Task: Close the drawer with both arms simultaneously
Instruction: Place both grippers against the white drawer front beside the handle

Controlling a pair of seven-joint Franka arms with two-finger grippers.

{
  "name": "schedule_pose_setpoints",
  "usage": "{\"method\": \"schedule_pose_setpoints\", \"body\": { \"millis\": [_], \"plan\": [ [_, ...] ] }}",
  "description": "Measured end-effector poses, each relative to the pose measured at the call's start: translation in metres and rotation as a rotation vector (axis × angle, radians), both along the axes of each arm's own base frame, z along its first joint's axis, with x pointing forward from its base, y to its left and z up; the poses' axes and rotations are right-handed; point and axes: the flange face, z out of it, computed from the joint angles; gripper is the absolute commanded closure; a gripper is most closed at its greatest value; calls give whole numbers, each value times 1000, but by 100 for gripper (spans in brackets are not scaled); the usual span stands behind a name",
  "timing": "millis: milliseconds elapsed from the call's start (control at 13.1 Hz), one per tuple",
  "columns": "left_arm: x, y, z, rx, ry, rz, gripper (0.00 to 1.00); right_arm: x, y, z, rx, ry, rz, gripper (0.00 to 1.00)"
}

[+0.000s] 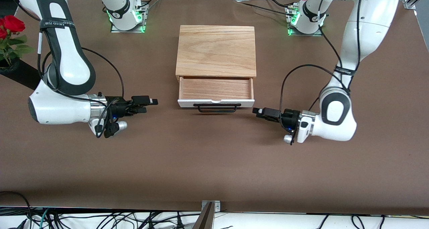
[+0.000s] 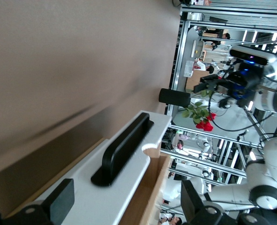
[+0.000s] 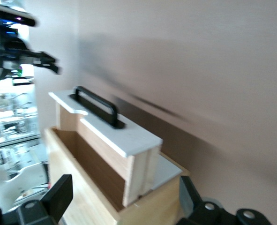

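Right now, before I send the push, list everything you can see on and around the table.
drawer: one, light wood tray with white front panel, pulled out of the box toward the front camera, nothing in it.
handle: one, black wire, on the drawer's front panel.
box: one, oak-coloured, mid-table between the two arm bases.
roses: one bunch, red with green leaves, at the right arm's end of the table.
vase: one, black, holding the roses.
table: one, brown surface.
cables: a tangle, black, along the table edge nearest the front camera.
right gripper: one, black, open, raised well above the table beside the drawer front, toward the right arm's end.
left gripper: one, black, open, raised well above the table beside the drawer front, toward the left arm's end.
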Motion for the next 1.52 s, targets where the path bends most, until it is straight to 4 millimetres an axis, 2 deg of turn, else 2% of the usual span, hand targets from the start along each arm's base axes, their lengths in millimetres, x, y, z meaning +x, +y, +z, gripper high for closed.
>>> {"method": "schedule_pose_setpoints", "body": {
  "millis": [152,229,381,533,610,686,762,914,1143,1219,1295,1524],
  "plan": [
    [-8,-31,-10,7,3,-5,0,0,13,-25,134,23,-7,0],
    [-13,-45,-14,9,-5,-22,0,-3,18,-48,208,45,-22,0],
    [-20,-56,-23,-11,-75,-64,2,-15,31,-87,330,57,-36,0],
    [-21,-53,-33,-23,-115,-79,17,-23,40,-108,375,29,-26,0],
    [-21,-52,-36,-26,-124,-82,28,-27,47,-115,407,9,-16,0],
    [-22,-52,-38,-30,-134,-86,39,-32,59,-124,447,-14,-18,0],
    [-22,-53,-39,-37,-153,-93,43,-37,70,-132,484,-21,-35,2],
    [-24,-55,-42,-51,-188,-106,52,-44,86,-147,541,-18,-75,8],
    [-23,-58,-42,-74,-196,-94,60,-47,97,-174,578,-61,-135,16],
    [-23,-60,-41,-88,-192,-81,76,-49,102,-183,578,-67,-151,19],
    [-24,-62,-43,-94,-189,-78,85,-52,110,-189,576,-70,-164,24],
    [-27,-66,-53,-111,-207,-85,100,-56,128,-189,572,-75,-185,40]
  ]
}}
